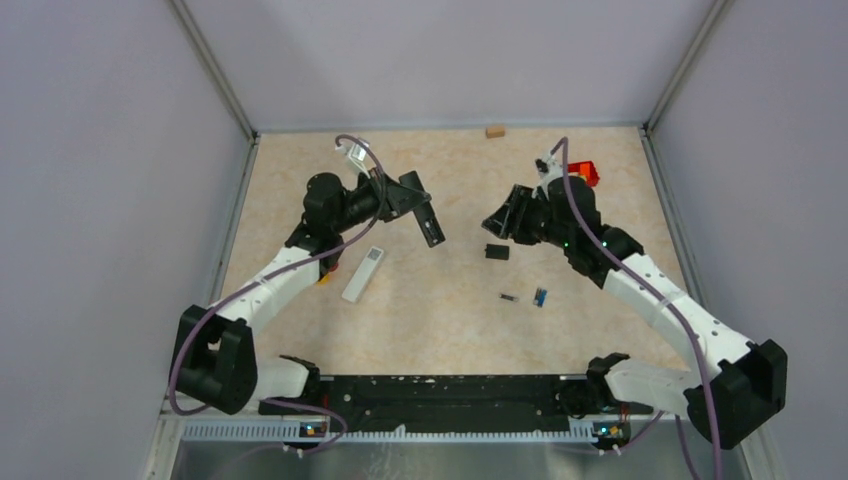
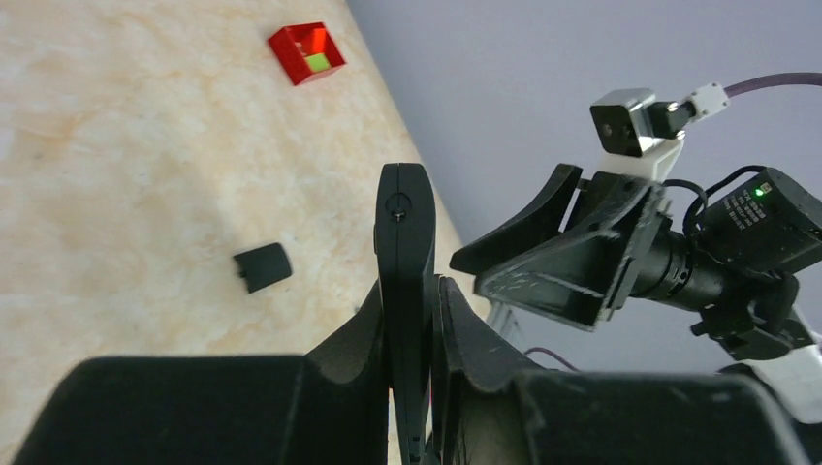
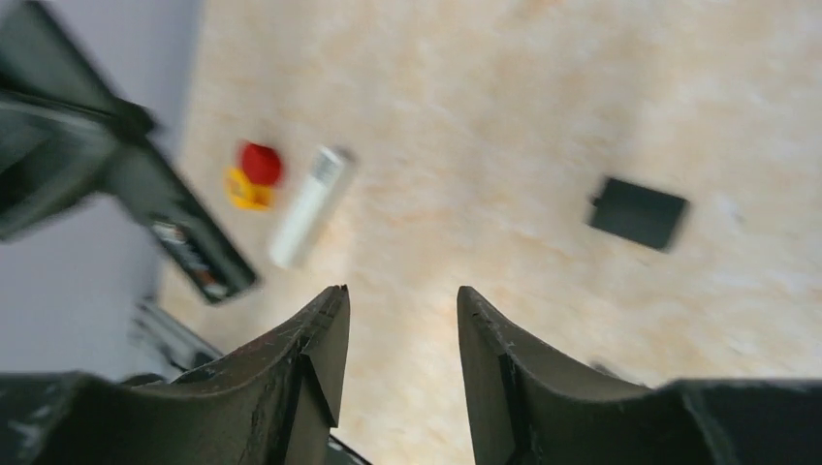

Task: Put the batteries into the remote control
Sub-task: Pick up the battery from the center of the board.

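Left gripper is clamped tight on the black remote control, frame centre. Right gripper is about half open, nothing in it. Dark battery and blue battery lie on the table, right of centre. Red box, upper right, holds something yellow-green, maybe a block.

**Clearance at the claws**

Right gripper about half open, nothing between the fingers. Ahead of it, open table. Black cover ahead-right; white remote and red-yellow piece ahead-left. Left gripper clamped on black remote, jutting toward right claw, apart; narrow lane between.
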### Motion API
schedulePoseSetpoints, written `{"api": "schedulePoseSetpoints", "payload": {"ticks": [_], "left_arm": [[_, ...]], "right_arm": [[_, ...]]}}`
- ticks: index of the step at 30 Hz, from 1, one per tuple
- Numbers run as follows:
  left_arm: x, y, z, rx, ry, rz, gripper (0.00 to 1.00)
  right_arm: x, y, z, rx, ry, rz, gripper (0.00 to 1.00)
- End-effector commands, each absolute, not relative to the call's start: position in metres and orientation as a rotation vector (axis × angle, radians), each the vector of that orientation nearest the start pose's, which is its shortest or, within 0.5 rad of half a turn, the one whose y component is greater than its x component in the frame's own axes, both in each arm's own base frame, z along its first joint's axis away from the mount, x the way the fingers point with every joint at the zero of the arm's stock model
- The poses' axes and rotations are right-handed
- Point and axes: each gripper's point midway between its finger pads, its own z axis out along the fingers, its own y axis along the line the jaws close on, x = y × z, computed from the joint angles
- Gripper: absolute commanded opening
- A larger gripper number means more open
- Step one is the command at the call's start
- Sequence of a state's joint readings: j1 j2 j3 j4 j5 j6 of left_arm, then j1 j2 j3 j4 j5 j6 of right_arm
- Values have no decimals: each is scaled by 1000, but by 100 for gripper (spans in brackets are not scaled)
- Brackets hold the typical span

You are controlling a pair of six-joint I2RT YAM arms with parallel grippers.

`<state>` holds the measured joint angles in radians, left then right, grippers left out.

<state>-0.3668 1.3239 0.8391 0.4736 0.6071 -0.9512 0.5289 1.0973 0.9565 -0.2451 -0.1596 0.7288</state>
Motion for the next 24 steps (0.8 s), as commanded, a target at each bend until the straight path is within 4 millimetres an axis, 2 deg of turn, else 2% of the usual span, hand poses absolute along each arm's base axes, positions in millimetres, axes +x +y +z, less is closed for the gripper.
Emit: {"api": "schedulePoseSetpoints", "payload": {"ticks": [1, 4, 8, 11, 16, 21, 24], "left_arm": [[322, -245, 256, 42, 1875, -1283, 0], [320, -241, 248, 36, 1899, -1262, 0], [320, -240, 244, 27, 1910, -1264, 0], [320, -239, 244, 26, 1909, -1262, 0], [319, -239, 241, 29, 1917, -1266, 0], [324, -230, 250, 21, 1900, -1266, 0], [326, -223, 257, 19, 1882, -1265, 0]], "right_arm": [[261, 180, 163, -156, 2414, 486, 45], [257, 166, 136, -200, 2496, 305, 45], [255, 168, 116, -239, 2549, 168, 45], [249, 181, 101, -370, 2568, 143, 46], [234, 191, 81, -772, 2535, 184, 52], [238, 189, 69, -956, 2540, 123, 52], [239, 185, 60, -989, 2547, 87, 52]]}}
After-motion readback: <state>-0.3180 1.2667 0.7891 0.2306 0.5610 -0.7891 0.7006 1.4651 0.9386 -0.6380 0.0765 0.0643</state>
